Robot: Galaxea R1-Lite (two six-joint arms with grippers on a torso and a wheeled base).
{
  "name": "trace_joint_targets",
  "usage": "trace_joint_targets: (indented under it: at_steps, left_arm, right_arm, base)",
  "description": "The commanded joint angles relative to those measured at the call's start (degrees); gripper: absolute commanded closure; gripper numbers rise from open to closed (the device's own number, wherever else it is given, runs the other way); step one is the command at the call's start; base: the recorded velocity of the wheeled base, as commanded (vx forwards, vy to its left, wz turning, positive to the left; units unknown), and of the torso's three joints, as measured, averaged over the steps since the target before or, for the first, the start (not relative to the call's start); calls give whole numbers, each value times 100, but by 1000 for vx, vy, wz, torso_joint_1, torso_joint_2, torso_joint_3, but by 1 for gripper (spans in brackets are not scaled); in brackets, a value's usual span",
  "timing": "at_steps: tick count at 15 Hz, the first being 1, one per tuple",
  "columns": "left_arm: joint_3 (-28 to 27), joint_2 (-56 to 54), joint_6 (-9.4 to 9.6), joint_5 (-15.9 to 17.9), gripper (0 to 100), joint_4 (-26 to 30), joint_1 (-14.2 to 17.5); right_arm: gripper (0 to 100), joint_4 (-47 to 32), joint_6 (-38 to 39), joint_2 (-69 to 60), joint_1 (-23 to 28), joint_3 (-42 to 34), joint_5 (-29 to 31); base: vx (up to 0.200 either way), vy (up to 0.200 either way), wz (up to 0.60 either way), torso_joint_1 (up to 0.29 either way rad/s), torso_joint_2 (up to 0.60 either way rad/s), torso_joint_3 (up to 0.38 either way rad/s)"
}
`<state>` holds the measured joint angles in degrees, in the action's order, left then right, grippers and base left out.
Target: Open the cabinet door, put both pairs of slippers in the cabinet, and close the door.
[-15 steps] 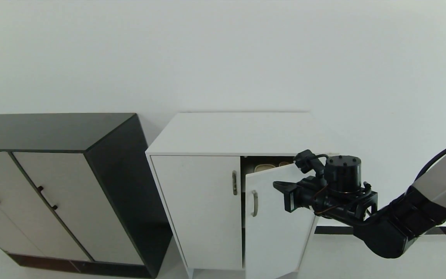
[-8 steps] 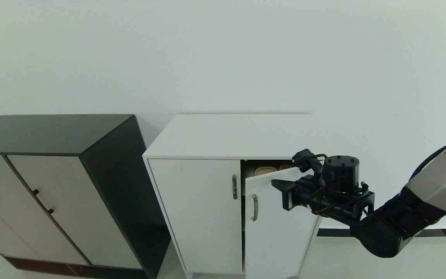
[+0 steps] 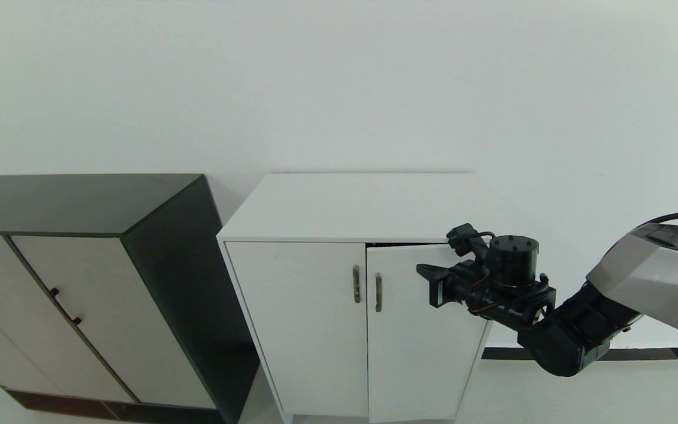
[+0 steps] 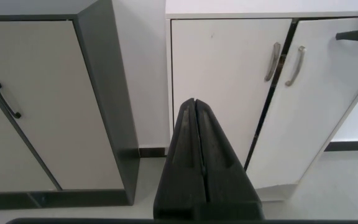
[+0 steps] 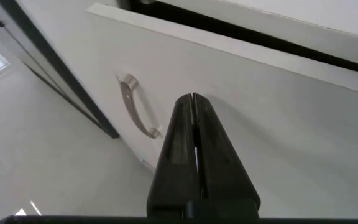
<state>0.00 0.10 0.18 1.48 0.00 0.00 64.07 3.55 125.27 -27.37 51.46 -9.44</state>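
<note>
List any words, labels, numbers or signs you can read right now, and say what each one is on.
There is no readable text, number or sign.
The white cabinet is blank.
The dark cabinet is blank.
The left hand and the right hand carry no legible markings.

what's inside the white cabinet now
A thin dark gap shows above the nearly shut right door; everything else is covered, so what the white cabinet holds cannot be seen.

Black right gripper (image 3: 421,271), grey forearm (image 3: 662,277), maybe wires (image 3: 475,297)
</note>
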Motion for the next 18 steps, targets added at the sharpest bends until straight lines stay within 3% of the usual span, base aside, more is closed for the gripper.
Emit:
trace_joint_targets:
  at_steps: [1,18]
  left_arm:
    - [0,-1,-1,2,100,0,0]
    - [0,-1,-1,2,100,0,0]
  right_arm:
    - [100,0,-3,156,74,93,-6]
    - [100,-18,23,613,399,725,-6]
  base:
    - [0,0,0,0,0,0]
    - [0,0,0,0,0,0]
